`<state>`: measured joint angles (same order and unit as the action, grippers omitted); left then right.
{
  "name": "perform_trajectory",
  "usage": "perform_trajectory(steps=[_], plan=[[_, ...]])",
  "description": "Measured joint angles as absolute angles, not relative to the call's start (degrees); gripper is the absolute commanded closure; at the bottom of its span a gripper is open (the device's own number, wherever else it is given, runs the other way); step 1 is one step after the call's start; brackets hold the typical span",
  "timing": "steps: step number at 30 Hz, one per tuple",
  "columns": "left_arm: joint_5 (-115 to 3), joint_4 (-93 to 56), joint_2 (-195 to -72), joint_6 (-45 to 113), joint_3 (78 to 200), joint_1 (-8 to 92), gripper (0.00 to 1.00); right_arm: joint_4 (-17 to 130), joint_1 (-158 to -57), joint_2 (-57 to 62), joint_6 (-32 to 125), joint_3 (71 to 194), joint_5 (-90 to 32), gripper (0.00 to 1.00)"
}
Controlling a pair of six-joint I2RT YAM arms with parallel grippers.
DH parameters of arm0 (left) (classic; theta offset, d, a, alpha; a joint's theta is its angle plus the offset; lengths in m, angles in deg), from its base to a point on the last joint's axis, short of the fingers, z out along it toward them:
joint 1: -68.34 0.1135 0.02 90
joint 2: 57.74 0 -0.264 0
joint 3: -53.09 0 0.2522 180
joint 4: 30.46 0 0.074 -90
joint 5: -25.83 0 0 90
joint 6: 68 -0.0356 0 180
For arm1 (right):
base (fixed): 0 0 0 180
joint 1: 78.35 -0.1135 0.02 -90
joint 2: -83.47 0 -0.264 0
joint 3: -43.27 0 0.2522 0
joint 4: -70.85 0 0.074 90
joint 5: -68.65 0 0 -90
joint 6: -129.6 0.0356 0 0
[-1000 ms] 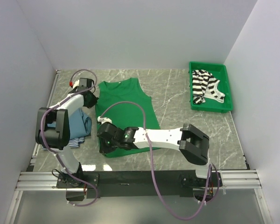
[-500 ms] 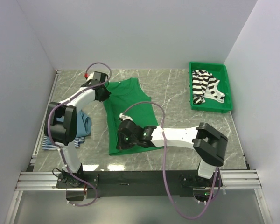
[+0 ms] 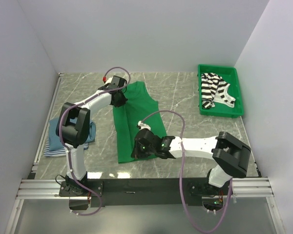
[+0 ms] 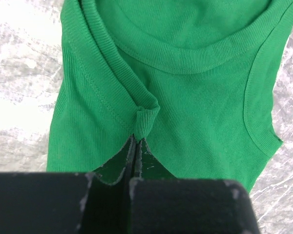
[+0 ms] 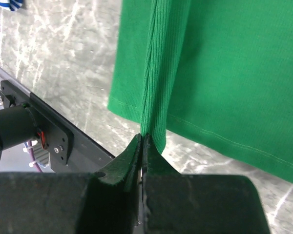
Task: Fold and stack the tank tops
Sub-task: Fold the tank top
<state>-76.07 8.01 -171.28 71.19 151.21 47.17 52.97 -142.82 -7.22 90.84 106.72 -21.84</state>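
Green tank top (image 3: 136,119) lies on the surface (image 3: 185,97) left of the bin (image 3: 221,113), mid lengthwise fold, I judge. Left wrist: my left fingers (image 4: 123,168) pinch its underarm corner. Right wrist: right fingers (image 5: 127,158) pinch the hem — next, lay both edges down together.

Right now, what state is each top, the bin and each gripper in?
green tank top: partly folded lengthwise, gripped at both ends
left gripper: shut on its underarm corner
right gripper: shut on its hem
green bin: upright, one top inside
black-and-white striped tank top: crumpled inside it
blue tank top: folded, on the blue-white striped tank top
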Motion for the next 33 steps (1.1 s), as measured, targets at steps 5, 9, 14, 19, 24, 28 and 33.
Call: perform_trajectory(steps=[5, 9, 14, 19, 24, 28, 33], plan=[[-76.07, 8.01, -172.15, 71.19, 151.41, 46.54, 0.99, 54.72, -142.42, -6.53, 91.89, 104.04, -21.6, 1.0], [-76.07, 7.98, -172.9, 71.19, 151.43, 46.1, 0.99, 56.16, -142.42, -6.53, 92.81, 102.02, -21.41, 1.0], [-76.05, 7.87, -173.12, 71.19, 151.43, 45.79, 0.99, 57.54, -142.38, -6.22, 93.79, 100.3, -21.1, 1.0], [-76.02, 7.5, -173.12, 71.17, 151.43, 45.46, 0.99, 59.13, -142.27, -4.91, 94.65, 98.24, -20.47, 1.0], [-75.94, 7.31, -173.12, 71.1, 151.43, 45.14, 0.99, 59.74, -142.23, -4.78, 95.45, 97.78, -20.34, 1.0], [-75.54, 6.63, -173.12, 70.95, 151.43, 44.9, 0.97, 60.66, -142.23, -4.71, 95.78, 97.22, -20.31, 1.0], [-74.6, 6.02, -173.22, 70.79, 151.43, 44.77, 0.94, 61.25, -142.2, -4.71, 96.39, 96.3, -20.25, 1.0]])
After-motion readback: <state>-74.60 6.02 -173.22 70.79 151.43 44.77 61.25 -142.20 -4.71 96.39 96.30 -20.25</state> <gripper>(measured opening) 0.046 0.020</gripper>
